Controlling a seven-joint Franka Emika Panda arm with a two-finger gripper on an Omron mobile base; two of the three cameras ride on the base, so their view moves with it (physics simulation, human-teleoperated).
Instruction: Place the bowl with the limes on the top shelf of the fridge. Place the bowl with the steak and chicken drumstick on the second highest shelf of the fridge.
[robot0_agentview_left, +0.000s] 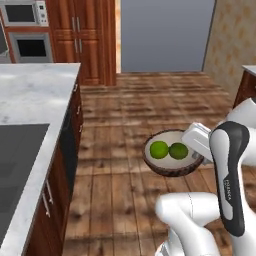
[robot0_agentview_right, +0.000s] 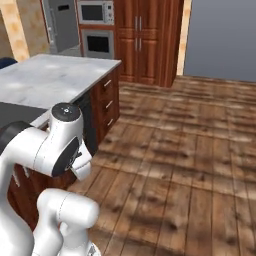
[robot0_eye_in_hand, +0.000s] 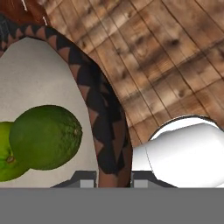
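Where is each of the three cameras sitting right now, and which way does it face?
Left base view: behind the arm to its left, facing forward and down over the wooden floor; the arm rises lower right, the gripper carrying the bowl with the limes.
Right base view: behind-right, facing the island counter; the arm's elbow lower left.
Hand view: on the hand, looking along the gripper clamped on the bowl's rim.
Shared: both base views show the cabinets, wall oven and floor.

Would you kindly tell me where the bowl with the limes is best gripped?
On its thin rim, one finger inside and one outside, coming from above at the side clear of the limes. The bowl with the limes is wide and shallow, and the gripper already pinches its rim there.
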